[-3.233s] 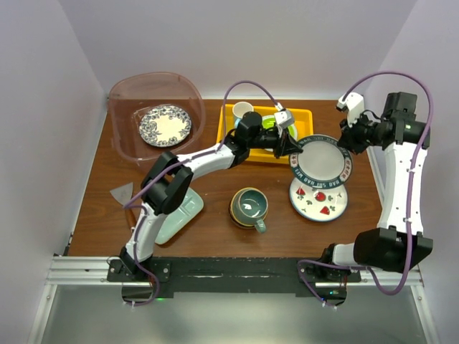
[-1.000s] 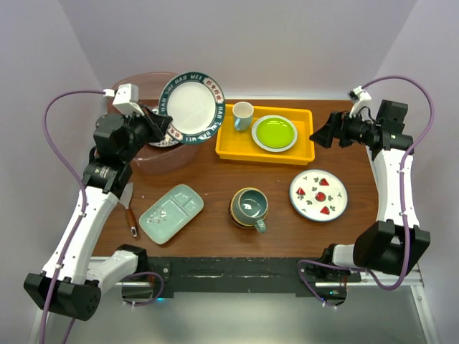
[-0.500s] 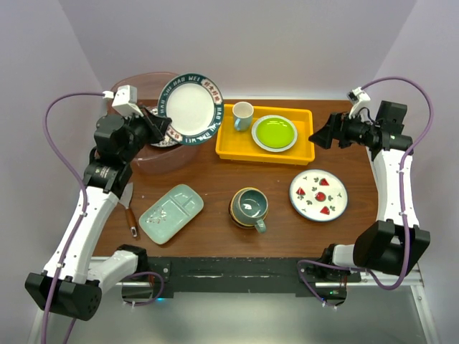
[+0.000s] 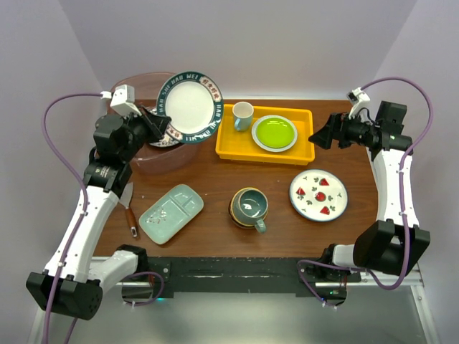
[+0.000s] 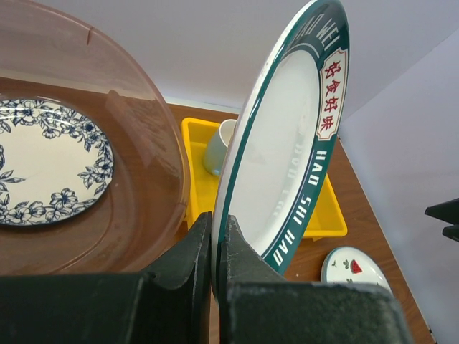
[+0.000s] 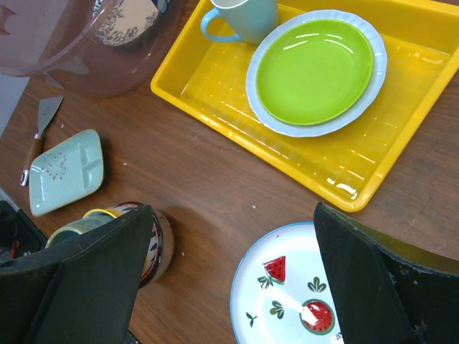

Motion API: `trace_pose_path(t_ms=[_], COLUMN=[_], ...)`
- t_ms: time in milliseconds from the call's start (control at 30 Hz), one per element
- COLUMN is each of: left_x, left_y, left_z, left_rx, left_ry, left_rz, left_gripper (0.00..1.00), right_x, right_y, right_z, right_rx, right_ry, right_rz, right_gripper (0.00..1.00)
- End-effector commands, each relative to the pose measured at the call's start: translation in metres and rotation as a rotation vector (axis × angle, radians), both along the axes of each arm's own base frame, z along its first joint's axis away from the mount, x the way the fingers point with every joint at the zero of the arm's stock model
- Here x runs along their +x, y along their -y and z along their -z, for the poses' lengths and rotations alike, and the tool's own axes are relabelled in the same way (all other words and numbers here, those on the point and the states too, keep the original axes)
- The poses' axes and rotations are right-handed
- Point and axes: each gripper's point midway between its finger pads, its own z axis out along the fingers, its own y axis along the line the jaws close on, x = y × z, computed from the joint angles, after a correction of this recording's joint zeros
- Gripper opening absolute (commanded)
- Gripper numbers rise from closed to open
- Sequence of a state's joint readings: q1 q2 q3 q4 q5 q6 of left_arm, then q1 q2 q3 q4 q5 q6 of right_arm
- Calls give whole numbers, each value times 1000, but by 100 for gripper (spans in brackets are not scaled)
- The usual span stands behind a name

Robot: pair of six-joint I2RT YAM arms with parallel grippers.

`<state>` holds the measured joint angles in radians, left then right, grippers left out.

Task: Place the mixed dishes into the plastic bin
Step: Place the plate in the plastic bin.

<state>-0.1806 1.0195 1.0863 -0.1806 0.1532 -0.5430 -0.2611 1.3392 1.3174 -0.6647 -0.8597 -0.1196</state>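
Where the tabletop [image 4: 215,179] runs closest to the arm bases: a pale green divided tray [image 4: 171,213] lies flat at the left, with a brown-handled scraper [image 4: 129,208] just beside its left end.
Near centre: a teal mug [image 4: 251,206] sits inside a stack of patterned bowls [image 6: 161,244], its handle pointing to the near edge.
Near right: a white plate with red fruit marks [image 4: 318,194] lies flat, apart from the mug stack.
Middle: a yellow tray [image 4: 301,154] holds a lime-green plate [image 4: 274,132] and, at its far-left corner, a small light-blue cup [image 4: 242,113].
Right jaws: spread wide and holding nothing, they hang in the air just off the yellow tray's right end.
Far left: the plastic bin [image 4: 165,161] stands in the far-left corner of the tabletop, and a blue floral plate [image 5: 43,161] lies flat on its floor.
Left jaws: pinched tight on the rim of a green-rimmed plate [image 4: 190,106]. The plate is held up tilted, face upward, over the bin's right rim, between the bin and the yellow tray.
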Motion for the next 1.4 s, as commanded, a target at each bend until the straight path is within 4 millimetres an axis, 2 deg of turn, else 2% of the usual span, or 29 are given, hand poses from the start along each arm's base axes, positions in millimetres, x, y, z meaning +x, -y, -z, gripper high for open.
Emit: trace_pose_path(t_ms=[0, 800, 1367], left_x=[6, 30, 67], left_y=[1, -11, -36], left_z=[-38, -28, -14], left_rx=[-72, -106, -178], left_ry=[117, 57, -31], left_rz=[1, -55, -155], left_gripper=[0, 0, 0], right_x=[-4, -3, -4], right_y=[-5, -4, -4], right_z=[-14, -11, -6], right_rx=[5, 2, -1], right_ry=[59, 50, 38], right_rz=[-27, -32, -37], right_gripper=[98, 98, 98])
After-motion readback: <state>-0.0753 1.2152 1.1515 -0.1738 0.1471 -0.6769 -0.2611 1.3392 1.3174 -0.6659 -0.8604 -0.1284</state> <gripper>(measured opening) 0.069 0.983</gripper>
